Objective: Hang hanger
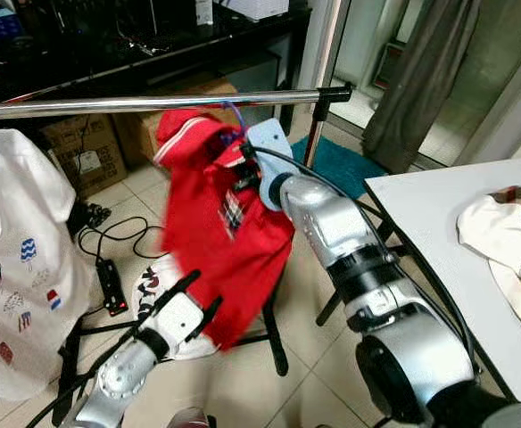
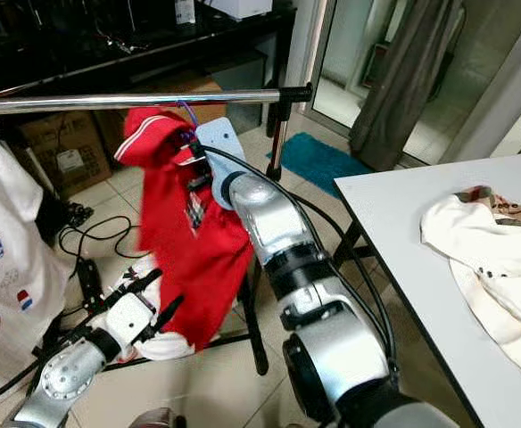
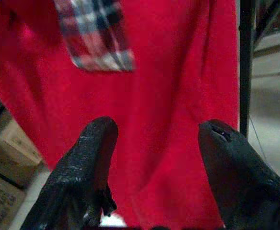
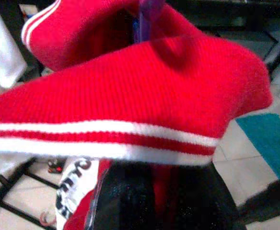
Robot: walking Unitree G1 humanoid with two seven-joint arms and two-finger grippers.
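Tiled floor and cardboard boxes fill the background of the left eye view, with one metal rail crossing the upper part of the frame. Just under it, at upper centre, the right hand holds up one red shirt on a purple hanger whose hook sits below the rail, not yet over it. One white shirt hangs at the left edge.

Right eye view: one white worktop at the right carries one cream garment; the left hand waits low, at lower left, beside the red hem.

Left wrist view: two black fingers stand wide apart, empty, facing red cloth.

Right wrist view: the hand appears clamped at the collar, the hanger rising behind.

Judged step: lifting to the rail. Next, the hook needs raising above the rail, then lowering onto it.
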